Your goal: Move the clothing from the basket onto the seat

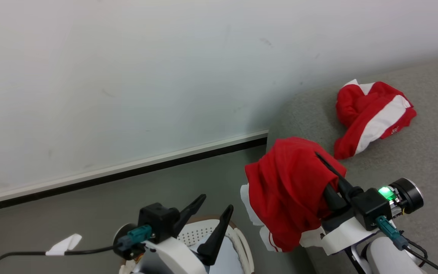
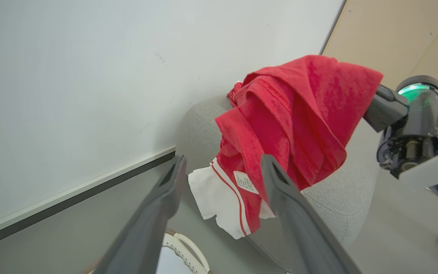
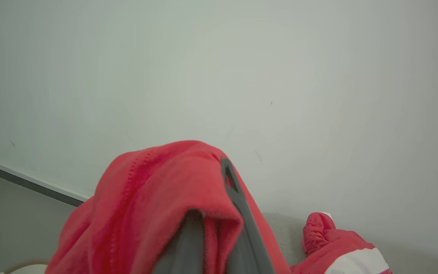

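Observation:
My right gripper [image 1: 319, 161] is shut on a red garment [image 1: 289, 190] with a white-striped hem, which hangs draped over its fingers [image 3: 235, 190] above the near corner of the grey seat [image 1: 424, 152]. In the left wrist view the same garment [image 2: 299, 114] dangles beside that seat [image 2: 340, 198]. A second red-and-white garment [image 1: 373, 112] lies crumpled farther back on the seat, and shows again [image 3: 337, 247] at the lower right of the right wrist view. My left gripper [image 1: 216, 206] stands open and empty over the cream basket [image 1: 242, 239], whose rim [image 2: 188, 251] peeks below its fingers.
A pale wall with a white and black baseboard [image 1: 127, 169] runs behind the grey floor. A black cable with a white tape tag [image 1: 65, 243] lies at the lower left. A pale bluish-white pad [image 1: 224, 258] sits inside the basket.

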Available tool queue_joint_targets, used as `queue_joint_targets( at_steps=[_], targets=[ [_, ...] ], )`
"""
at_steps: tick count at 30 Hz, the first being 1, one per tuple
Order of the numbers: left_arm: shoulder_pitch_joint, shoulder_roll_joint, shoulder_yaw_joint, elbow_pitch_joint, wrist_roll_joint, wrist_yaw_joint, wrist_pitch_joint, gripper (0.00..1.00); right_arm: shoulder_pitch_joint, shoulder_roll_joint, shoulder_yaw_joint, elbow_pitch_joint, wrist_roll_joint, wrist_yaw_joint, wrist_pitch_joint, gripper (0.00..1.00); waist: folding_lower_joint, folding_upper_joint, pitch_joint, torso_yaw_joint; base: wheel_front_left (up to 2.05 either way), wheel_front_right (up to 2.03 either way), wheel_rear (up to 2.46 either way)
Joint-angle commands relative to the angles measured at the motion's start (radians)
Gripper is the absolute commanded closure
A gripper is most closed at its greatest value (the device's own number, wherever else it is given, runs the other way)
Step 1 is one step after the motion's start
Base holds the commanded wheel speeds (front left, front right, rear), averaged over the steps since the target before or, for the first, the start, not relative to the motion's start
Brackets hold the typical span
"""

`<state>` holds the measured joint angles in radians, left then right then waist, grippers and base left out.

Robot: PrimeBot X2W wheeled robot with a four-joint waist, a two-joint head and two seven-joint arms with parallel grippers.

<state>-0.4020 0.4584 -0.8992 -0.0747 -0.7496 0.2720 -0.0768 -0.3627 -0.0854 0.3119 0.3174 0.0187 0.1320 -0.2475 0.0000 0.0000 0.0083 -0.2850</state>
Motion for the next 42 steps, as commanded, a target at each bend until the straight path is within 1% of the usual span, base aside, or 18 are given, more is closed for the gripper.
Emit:
queue_joint_targets(
  at_steps=[1, 8, 11, 14, 17, 20, 25, 28, 31, 33, 36, 39, 42],
  targets=[
    [-0.008, -0.004, -0.002, 0.002, 0.012, -0.004, -0.004, 0.0, 0.019, -0.004, -0.011, -0.015, -0.011, -0.003, 0.003, 1.0, 0.0, 0.0, 0.013, -0.036, 0.0, 0.0, 0.0],
    [-0.022, -0.014, -0.014, 0.011, 0.023, -0.009, -0.008, 0.0, 0.033, -0.009, -0.055, -0.073, 0.001, -0.003, 0.022, 1.0, 0.0, 0.0, 0.036, -0.077, 0.0, 0.0, 0.0],
    [-0.039, -0.013, -0.014, 0.004, 0.033, -0.013, -0.003, 0.0, 0.026, -0.008, -0.073, -0.095, 0.01, -0.003, 0.03, 1.0, 0.0, 0.0, 0.062, -0.076, 0.0, 0.0, 0.0],
    [-0.074, -0.007, -0.009, -0.006, 0.041, -0.017, 0.0, 0.0, -0.006, -0.015, -0.104, -0.123, 0.012, -0.003, 0.041, 1.0, 0.0, 0.0, 0.11, -0.063, 0.0, 0.0, 0.0],
    [-0.122, 0.006, 0.002, -0.021, 0.063, -0.023, 0.009, 0.0, -0.072, -0.024, -0.148, -0.15, 0.012, -0.003, 0.049, 1.0, 0.0, 0.0, 0.182, -0.047, 0.0, 0.0, 0.0],
    [-0.179, 0.017, 0.009, -0.038, 0.087, -0.033, 0.021, 0.0, -0.171, -0.035, -0.219, -0.164, 0.013, -0.003, 0.061, 1.0, 0.0, 0.0, 0.269, -0.024, 0.0, 0.0, 0.0],
    [-0.271, 0.028, 0.021, -0.054, 0.117, -0.058, 0.032, 0.0, -0.398, -0.107, -0.382, -0.16, 0.026, -0.003, 0.121, 1.0, 0.0, 0.0, 0.406, 0.031, 0.0, 0.0, 0.0],
    [-0.315, 0.038, 0.03, -0.059, 0.134, -0.073, 0.034, 0.0, -0.545, -0.173, -0.491, -0.124, 0.033, -0.003, 0.177, 1.0, 0.0, 0.0, 0.474, 0.064, 0.0, 0.0, 0.0],
    [-0.35, 0.047, 0.04, -0.071, 0.143, -0.084, 0.032, 0.0, -0.68, -0.238, -0.595, -0.076, 0.007, -0.003, 0.223, 1.0, 0.0, 0.0, 0.53, 0.09, 0.0, 0.0, 0.0],
    [-0.369, 0.048, 0.046, -0.08, 0.149, -0.087, 0.032, 0.0, -0.748, -0.274, -0.669, -0.034, -0.023, -0.003, 0.247, 1.0, 0.0, 0.0, 0.559, 0.105, 0.0, 0.0, 0.0],
    [-0.392, 0.044, 0.052, -0.088, 0.156, -0.094, 0.028, 0.0, -0.811, -0.321, -0.766, 0.05, -0.083, -0.003, 0.265, 1.0, 0.0, 0.0, 0.592, 0.127, 0.0, 0.0, 0.0],
    [-0.4, 0.038, 0.053, -0.093, 0.153, -0.091, 0.024, 0.0, -0.814, -0.334, -0.867, 0.147, -0.151, -0.003, 0.261, 1.0, 0.0, 0.0, 0.612, 0.147, 0.0, 0.0, 0.0],
    [-0.392, 0.031, 0.054, -0.087, 0.147, -0.085, 0.018, 0.0, -0.759, -0.296, -0.962, 0.244, -0.22, -0.003, 0.227, 1.0, 0.0, 0.0, 0.623, 0.161, 0.0, 0.0, 0.0]
  ],
)
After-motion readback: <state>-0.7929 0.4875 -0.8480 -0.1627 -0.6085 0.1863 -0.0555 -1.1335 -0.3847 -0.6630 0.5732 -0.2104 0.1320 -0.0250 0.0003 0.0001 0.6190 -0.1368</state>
